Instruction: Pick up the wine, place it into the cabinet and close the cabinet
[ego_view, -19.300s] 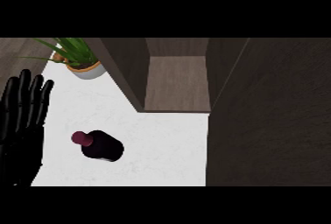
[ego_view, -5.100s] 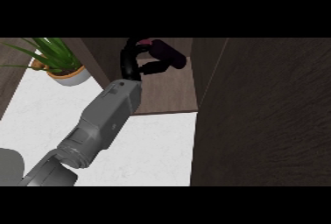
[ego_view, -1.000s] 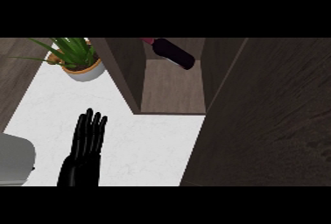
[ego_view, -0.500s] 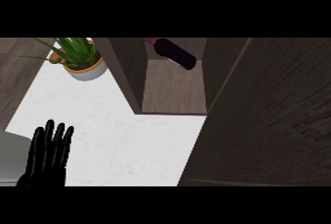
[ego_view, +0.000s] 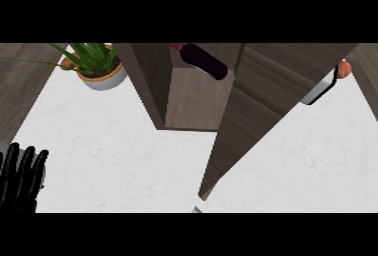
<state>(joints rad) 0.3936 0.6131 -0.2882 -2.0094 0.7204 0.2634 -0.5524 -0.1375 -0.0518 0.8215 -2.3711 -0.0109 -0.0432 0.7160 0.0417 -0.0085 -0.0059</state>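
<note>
Lying tilted inside the open cabinet (ego_view: 193, 100) at the upper middle of the frame, the wine (ego_view: 205, 61) shows its dark body pointing down and right, with its reddish top cut off by the upper edge of the view. The cabinet's brown floor panel is bare below the bottle, and its left wall runs down from the top edge. The cabinet door (ego_view: 266, 105) stands ajar, a long dark wood panel slanting from the upper right down to a point near the lower middle of the frame. At the lower left edge the left robot hand (ego_view: 21, 180) hovers above the white bench (ego_view: 111, 150), black fingers straight and pointing up, holding nothing and well apart from the cabinet. A plant (ego_view: 94, 64) in a pale pot sits at the upper left, just beside the cabinet's left wall. At the upper right, past the door, a white and black object (ego_view: 323, 85) with something orange beside it shows partly; what it is cannot be told.
</note>
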